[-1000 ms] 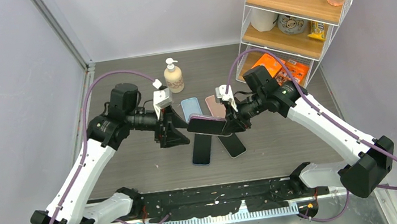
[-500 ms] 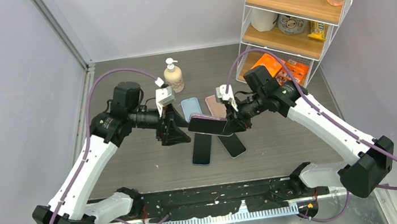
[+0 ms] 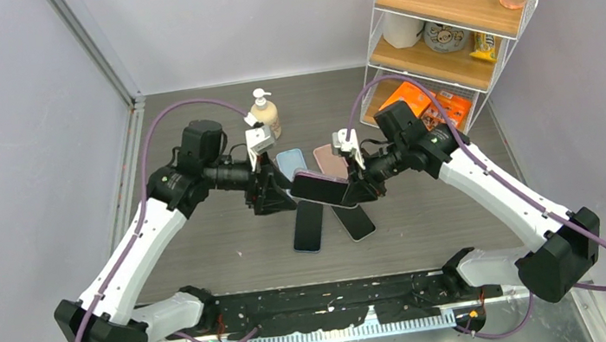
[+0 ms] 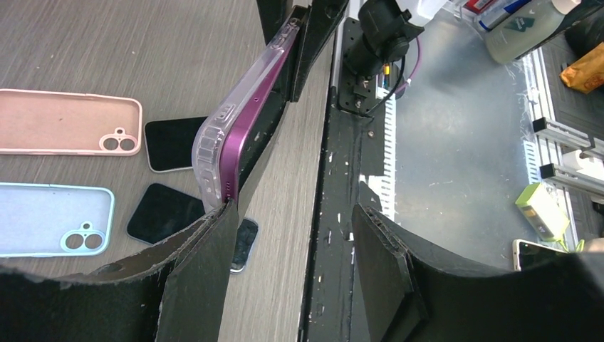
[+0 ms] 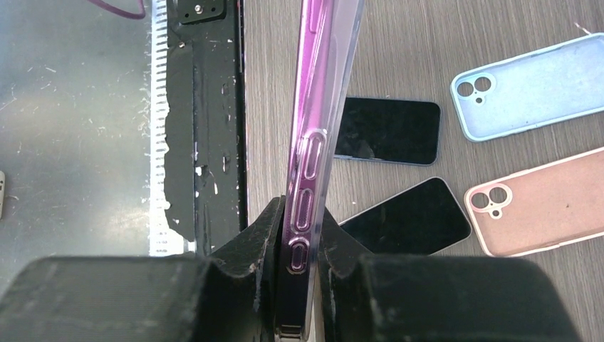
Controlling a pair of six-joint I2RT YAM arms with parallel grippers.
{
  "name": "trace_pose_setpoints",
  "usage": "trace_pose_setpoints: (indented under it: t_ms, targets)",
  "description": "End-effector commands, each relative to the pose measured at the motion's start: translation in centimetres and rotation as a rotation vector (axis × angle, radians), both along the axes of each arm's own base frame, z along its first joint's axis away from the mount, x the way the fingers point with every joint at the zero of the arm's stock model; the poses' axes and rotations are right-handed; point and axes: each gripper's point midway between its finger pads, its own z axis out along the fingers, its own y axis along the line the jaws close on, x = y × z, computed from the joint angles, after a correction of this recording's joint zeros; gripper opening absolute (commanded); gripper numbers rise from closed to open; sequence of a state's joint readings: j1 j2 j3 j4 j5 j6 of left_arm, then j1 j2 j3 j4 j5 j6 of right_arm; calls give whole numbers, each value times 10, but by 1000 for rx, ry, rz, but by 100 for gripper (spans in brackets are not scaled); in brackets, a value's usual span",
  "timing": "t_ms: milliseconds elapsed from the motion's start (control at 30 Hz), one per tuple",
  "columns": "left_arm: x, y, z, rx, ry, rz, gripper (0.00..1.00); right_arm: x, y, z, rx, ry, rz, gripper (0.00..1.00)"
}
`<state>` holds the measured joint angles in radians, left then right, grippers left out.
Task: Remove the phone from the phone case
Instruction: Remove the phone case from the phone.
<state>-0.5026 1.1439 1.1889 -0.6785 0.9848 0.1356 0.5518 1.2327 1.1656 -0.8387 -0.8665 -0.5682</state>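
A purple phone (image 3: 319,190) in a clear case (image 5: 335,85) is held edge-on above the table. My right gripper (image 3: 353,191) is shut on its near end; in the right wrist view the fingers (image 5: 267,235) clamp both faces of the phone (image 5: 306,185). My left gripper (image 3: 272,194) is open at the phone's other end. In the left wrist view its left finger (image 4: 206,263) touches the corner of the phone (image 4: 246,121), and the clear case (image 4: 214,135) bulges off there. The right finger (image 4: 384,263) stands apart.
Two bare black phones (image 3: 307,226) (image 3: 355,221) lie side by side at an angle on the table under the held phone. An empty blue case (image 3: 290,163) and a pink case (image 3: 329,162) lie behind them. A soap bottle (image 3: 265,115) stands further back. A wire shelf (image 3: 447,22) stands back right.
My left arm has moved right and slightly back, bringing its open gripper up against the left end of the held phone. The right gripper and phone have hardly moved.
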Motion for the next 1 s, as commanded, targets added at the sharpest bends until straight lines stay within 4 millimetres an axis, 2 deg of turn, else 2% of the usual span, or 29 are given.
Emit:
trace_pose_setpoints:
  t_ms: [0,233,733,867,967]
  targets:
    - [31,-15,14,-40,-177,40,66,-28,18,41,194,-41,169,5]
    - [44,-18,8,-31,-212,70,66,-33,17,41,203,-32,193,5]
    - [72,-25,11,-48,-207,207,67,-41,16,38,210,-13,227,5]
    - [59,-32,12,-80,-159,140,66,-38,17,38,204,-14,214,5]
    - [54,-29,10,-70,-172,122,66,-35,17,36,196,-20,203,5]
